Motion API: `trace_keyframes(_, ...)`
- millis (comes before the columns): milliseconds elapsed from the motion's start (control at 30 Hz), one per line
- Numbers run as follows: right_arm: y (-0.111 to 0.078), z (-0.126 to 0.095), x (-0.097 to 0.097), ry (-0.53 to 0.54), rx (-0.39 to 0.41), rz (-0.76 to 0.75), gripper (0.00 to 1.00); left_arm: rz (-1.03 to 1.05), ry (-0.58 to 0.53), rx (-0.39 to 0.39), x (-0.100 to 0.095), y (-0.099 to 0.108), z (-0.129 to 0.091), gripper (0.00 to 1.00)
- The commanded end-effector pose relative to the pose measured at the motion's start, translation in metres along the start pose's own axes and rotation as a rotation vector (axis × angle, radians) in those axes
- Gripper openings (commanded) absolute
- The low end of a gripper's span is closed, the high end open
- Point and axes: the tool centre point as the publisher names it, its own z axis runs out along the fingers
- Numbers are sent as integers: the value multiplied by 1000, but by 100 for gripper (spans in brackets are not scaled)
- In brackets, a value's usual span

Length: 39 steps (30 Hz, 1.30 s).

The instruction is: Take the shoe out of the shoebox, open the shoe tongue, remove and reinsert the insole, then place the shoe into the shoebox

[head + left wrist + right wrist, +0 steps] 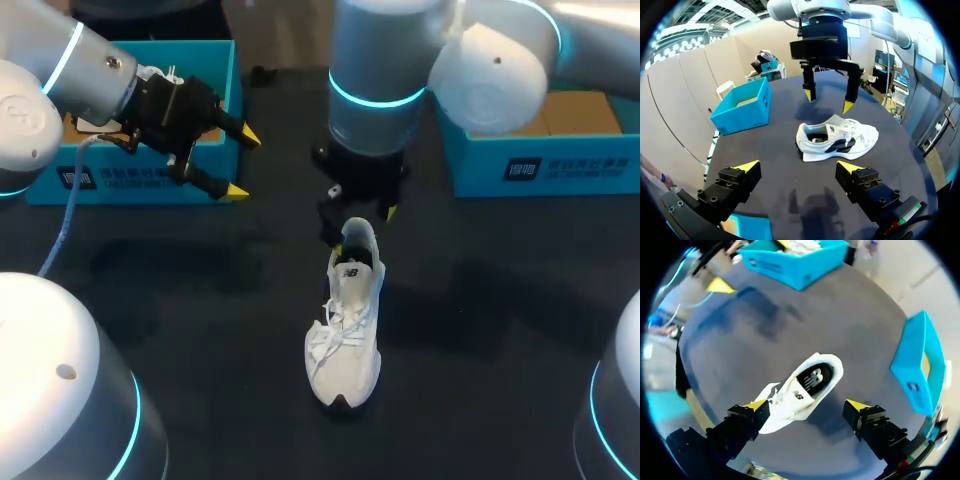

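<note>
Shoe (345,330): upright on the dark table (200,300), out of the boxes.
Long axis: heel toward the far edge, toe toward the robot.
Nearer arm: my right; its gripper (362,215) hangs just above the heel collar.
Right fingers: spread wide, empty, shoe below them untouched.
Left gripper (243,163): also wide open, empty, well apart by the left shoebox (215,60).

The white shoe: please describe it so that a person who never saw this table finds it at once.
On the dark table, find the left turquoise cardboard box and the right turquoise cardboard box at the far edge. Between and before them stands the white lace-up sneaker, heel below the right end effector. Unlike its blue neighbours, it is white and laced.
</note>
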Motion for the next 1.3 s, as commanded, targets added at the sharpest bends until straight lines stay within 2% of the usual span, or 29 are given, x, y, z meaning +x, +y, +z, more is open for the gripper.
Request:
trace_keyframes(33,-7,1,-2,7,-58,-45,100,0,0,-3,1,0,-1,100)
trace_keyframes(67,-2,9,0,9,-59,-144,100,0,0,-3,1,0,-1,100)
trace_keyframes(100,3,14,2,7,6,-207,100,0,0,-3,1,0,-1,100)
trace_keyframes(167,9,22,-2,0,44,-298,100,0,0,-3,1,0,-1,100)
trace_keyframes(467,28,32,-29,-72,92,-361,100,0,0,-3,1,0,-1,100)
trace_keyframes(733,45,46,-45,-123,74,-415,100,0,0,-3,1,0,-1,100)
trace_keyframes(867,52,63,-54,-139,75,-440,100,0,0,-3,1,0,-1,100)
trace_keyframes(1100,51,86,-70,-166,54,-453,100,0,0,-3,1,0,-1,100)
trace_keyframes(1300,48,99,-81,-173,31,-529,100,0,0,-3,1,0,-1,100)
